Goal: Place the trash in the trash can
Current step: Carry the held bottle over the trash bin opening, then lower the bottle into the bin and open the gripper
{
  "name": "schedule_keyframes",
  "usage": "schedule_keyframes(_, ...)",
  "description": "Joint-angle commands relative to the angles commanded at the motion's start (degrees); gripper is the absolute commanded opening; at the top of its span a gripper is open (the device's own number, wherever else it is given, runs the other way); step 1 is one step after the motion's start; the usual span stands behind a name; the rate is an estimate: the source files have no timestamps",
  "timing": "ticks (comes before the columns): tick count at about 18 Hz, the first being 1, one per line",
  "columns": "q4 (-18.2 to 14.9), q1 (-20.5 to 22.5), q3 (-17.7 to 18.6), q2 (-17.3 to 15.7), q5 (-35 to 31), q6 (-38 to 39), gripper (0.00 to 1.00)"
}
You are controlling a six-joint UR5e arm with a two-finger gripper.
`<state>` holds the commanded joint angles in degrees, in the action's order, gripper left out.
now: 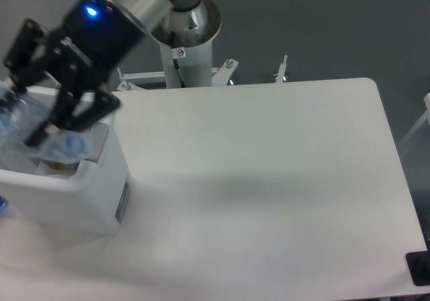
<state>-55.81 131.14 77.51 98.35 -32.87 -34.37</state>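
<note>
One bottle (33, 136) is pinched between the fingers of the tool (23, 123), which hangs over the open bin (101, 180) on the bench (269, 180). Letting go looks like what is left for it; the plastic bag I cannot make out.

Your arm reaches in from the top toward the left edge of the view, wrist tilted down and left, its blue light lit. The end effector (27, 116) has its black fingers (75, 113) clamped on the bottle (15, 116).
</note>
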Motion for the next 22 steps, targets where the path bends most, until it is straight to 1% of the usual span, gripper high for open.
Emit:
schedule_keyframes(3,0.96,-0.88,3.25,-0.62,-0.09,-0.96,0.59)
schedule_keyframes(5,1.58,-1.06,4.75,-0.62,-0.09,-1.49,0.59)
schedule_keyframes(13,2.02,-2.81,8.27,-0.62,-0.18,-1.84,0.61)
schedule_keyframes(15,2.02,-3.34,9.85,-1.4,-0.26,-3.68,0.62)
schedule_keyframes(16,2.02,-3.34,10.55,-1.58,-0.26,-4.65,0.64)
schedule_keyframes(18,2.02,-3.43,12.04,-2.02,-0.26,-5.88,0.72)
schedule_keyframes(19,2.02,-3.34,12.75,-2.2,-0.26,-6.58,0.77)
schedule_keyframes(20,2.02,-3.43,13.8,-2.63,-0.35,-7.37,0.86)
schedule_keyframes(22,2.02,-3.34,14.94,-3.51,-0.53,-7.73,0.88)
